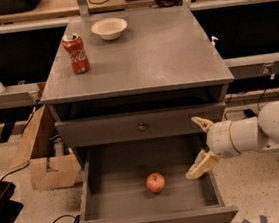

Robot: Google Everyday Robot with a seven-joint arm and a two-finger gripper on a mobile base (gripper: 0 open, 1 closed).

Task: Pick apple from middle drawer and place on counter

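The apple (155,182), small, red with yellowish patches, lies on the floor of the pulled-out middle drawer (88,190), near its centre. My gripper (199,144) is open at the drawer's right wall, above the drawer, to the right of the apple and apart from it. One cream finger (202,123) points up by the closed drawer front, the other finger (200,165) points down into the drawer. The counter (143,52) is the grey cabinet top above.
A red soda can (76,53) and a white bowl (109,28) stand at the counter's back left. The shallower closed drawer front (141,127) sits above the open drawer. A cardboard box (41,155) is on the floor at left. A tan workbench runs behind.
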